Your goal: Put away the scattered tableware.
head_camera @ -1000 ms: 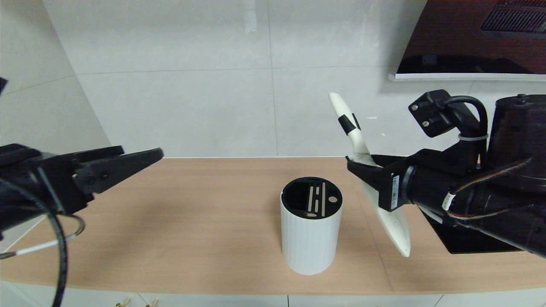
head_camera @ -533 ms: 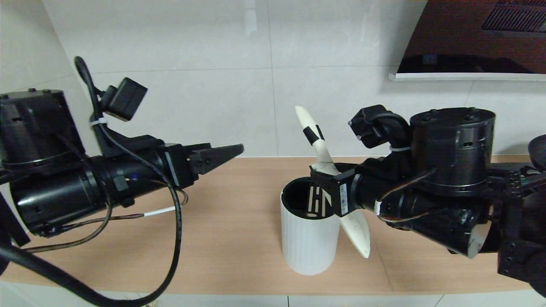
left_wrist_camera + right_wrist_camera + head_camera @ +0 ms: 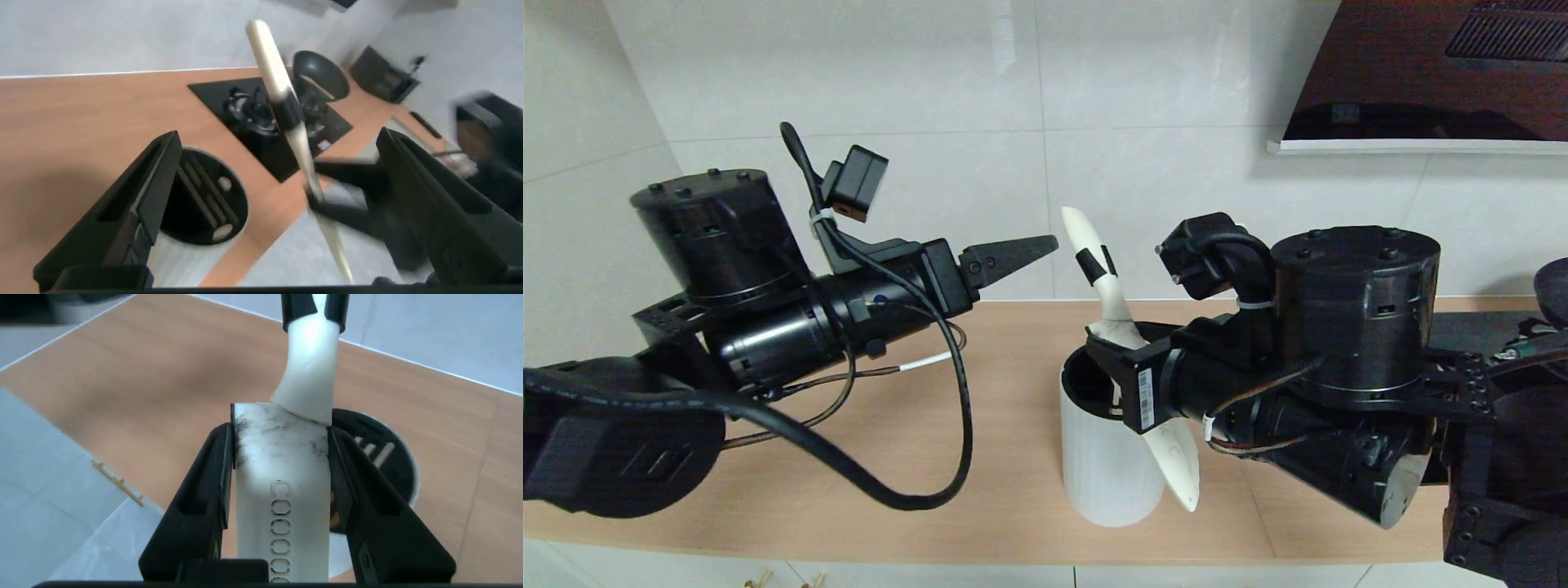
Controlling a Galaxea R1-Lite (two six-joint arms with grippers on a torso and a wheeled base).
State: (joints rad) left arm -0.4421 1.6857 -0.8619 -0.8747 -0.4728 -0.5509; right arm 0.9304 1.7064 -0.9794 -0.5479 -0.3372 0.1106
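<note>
Right fingers point(image 3: 214, 490) pinch the white spatula point(image 3: 1094, 269), handle up-left, blade down by the holder point(image 3: 1107, 474); left fingers point(image 3: 139, 204) spread

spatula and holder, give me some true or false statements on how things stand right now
1. The right gripper is shut on the spatula. True.
2. The spatula stands inside the holder. False: it is held in the air, tilted, its blade outside the holder's wall.
3. The left gripper is open and holds nothing. True.
4. The holder lies on its side. False: it stands upright on the counter.
5. The spatula's handle has a black band. True.
</note>
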